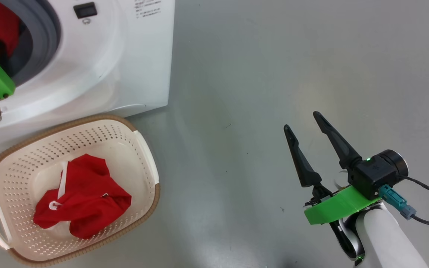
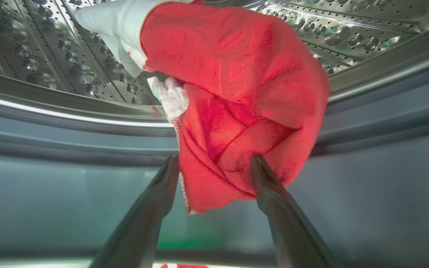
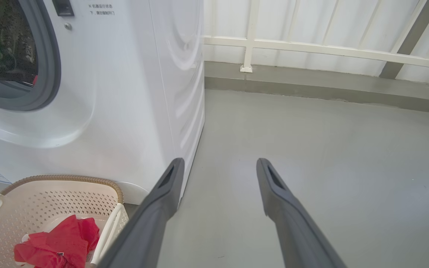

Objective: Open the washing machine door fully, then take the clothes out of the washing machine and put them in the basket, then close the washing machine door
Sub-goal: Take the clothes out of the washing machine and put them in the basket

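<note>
Draping clothes (image 2: 237, 74) lengthwise from washing machine (image 2: 50, 44)

My left gripper (image 2: 214, 159) stands wide open at the mouth of the drum (image 2: 50, 56). A red garment (image 2: 237, 74) with white trim lies across the drum's lip and the grey ring (image 2: 385, 111), its lower fold between my fingertips. I cannot tell whether they touch it.

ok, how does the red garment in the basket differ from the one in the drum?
The basket garment lies crumpled on the basket's floor; the drum garment drapes over the drum's lip. The open left claw straddles the drum garment; no claw touches the basket garment. Both are red with white trim.
</note>
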Controlling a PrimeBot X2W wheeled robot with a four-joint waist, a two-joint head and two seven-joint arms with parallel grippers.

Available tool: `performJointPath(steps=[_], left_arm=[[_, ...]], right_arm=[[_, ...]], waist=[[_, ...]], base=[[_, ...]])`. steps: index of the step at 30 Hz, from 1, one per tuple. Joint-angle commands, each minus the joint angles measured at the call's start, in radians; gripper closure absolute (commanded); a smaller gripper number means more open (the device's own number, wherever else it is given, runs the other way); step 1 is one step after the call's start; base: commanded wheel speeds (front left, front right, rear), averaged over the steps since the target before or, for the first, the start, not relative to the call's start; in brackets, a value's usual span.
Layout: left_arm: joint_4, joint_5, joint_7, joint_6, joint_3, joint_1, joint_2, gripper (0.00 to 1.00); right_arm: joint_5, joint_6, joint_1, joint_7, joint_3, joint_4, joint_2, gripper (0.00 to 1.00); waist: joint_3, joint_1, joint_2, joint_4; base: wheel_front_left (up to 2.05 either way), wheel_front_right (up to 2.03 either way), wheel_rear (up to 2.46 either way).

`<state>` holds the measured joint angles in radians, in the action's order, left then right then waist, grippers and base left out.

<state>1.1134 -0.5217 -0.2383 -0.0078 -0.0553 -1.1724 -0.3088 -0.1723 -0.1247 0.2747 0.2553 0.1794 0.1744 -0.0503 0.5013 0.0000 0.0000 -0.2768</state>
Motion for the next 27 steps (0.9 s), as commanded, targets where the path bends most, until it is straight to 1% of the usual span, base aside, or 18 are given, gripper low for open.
performJointPath(steps=[1, 3, 4, 5, 6, 7, 10, 13, 20, 23, 24, 27], left_arm=[[-0.013, 0.007, 0.008, 0.004, 0.01, -0.003, -0.057, 0.0], [-0.001, 0.006, 0.01, 0.004, 0.007, -0.005, -0.056, 0.0], [0.004, 0.009, 0.012, 0.005, 0.004, -0.006, -0.057, 0.2], [0.009, 0.013, 0.014, 0.007, -0.002, -0.006, -0.058, 0.57], [0.013, 0.016, 0.017, 0.008, -0.006, -0.007, -0.059, 0.91], [0.016, 0.017, 0.02, 0.009, -0.007, -0.009, -0.059, 1.0], [0.023, 0.017, 0.036, 0.006, -0.011, -0.013, -0.061, 1.0], [0.019, 0.02, 0.077, 0.002, -0.016, -0.015, -0.064, 1.0], [0.006, 0.02, 0.173, -0.031, -0.023, -0.002, -0.061, 1.0], [-0.007, 0.034, 0.227, -0.028, -0.036, 0.006, -0.063, 1.0], [-0.007, 0.034, 0.227, -0.028, -0.036, 0.006, -0.063, 1.0], [-0.024, 0.047, 0.287, -0.022, -0.045, 0.017, -0.071, 1.0]], right_arm=[[-0.008, -0.006, -0.007, 0.006, 0.024, -0.019, 0.0, 0.0], [-0.012, -0.006, -0.006, 0.006, 0.026, -0.019, 0.0, 0.0], [-0.013, -0.006, -0.006, 0.006, 0.028, -0.019, 0.0, 0.0], [-0.015, -0.006, -0.006, 0.006, 0.03, -0.02, 0.0, 0.0], [-0.017, -0.006, -0.006, 0.006, 0.032, -0.02, 0.0, 0.0], [-0.019, -0.006, -0.006, 0.006, 0.035, -0.02, 0.0, 0.0], [-0.021, -0.006, -0.005, 0.006, 0.038, -0.02, 0.0, 0.0], [-0.026, -0.006, -0.003, 0.006, 0.04, -0.019, 0.0, 0.0], [-0.037, -0.006, 0.006, 0.006, 0.039, -0.013, 0.0, 0.0], [-0.04, -0.006, 0.01, 0.006, 0.037, -0.011, 0.0, 0.0], [-0.04, -0.006, 0.01, 0.006, 0.037, -0.011, 0.0, 0.0], [-0.042, -0.006, 0.017, 0.006, 0.041, -0.01, 0.0, 0.0]], waist=[[0.0, 0.0, 0.0, -0.001], [0.002, 0.0, 0.0, -0.002], [0.002, 0.0, 0.0, -0.002], [0.002, 0.0, 0.0, -0.002], [0.003, 0.0, 0.0, -0.002], [0.003, 0.0, 0.0, -0.001], [0.005, 0.0, 0.0, 0.002], [0.006, 0.0, 0.0, 0.007], [0.004, 0.0, 0.0, 0.031], [0.002, 0.0, 0.0, 0.045], [0.002, 0.0, 0.0, 0.045], [0.002, 0.0, 0.0, 0.057]], base=[[0.0, 0.0, 0.0], [0.0, 0.0, 0.0], [0.0, 0.0, 0.0], [0.0, 0.0, 0.0], [0.0, 0.0, 0.0], [0.0, 0.0, 0.0], [0.0, 0.0, 0.0], [0.0, 0.0, 0.0], [0.0, 0.0, 0.0], [0.0, 0.0, 0.0], [0.0, 0.0, 0.0], [0.0, 0.0, 0.0]])
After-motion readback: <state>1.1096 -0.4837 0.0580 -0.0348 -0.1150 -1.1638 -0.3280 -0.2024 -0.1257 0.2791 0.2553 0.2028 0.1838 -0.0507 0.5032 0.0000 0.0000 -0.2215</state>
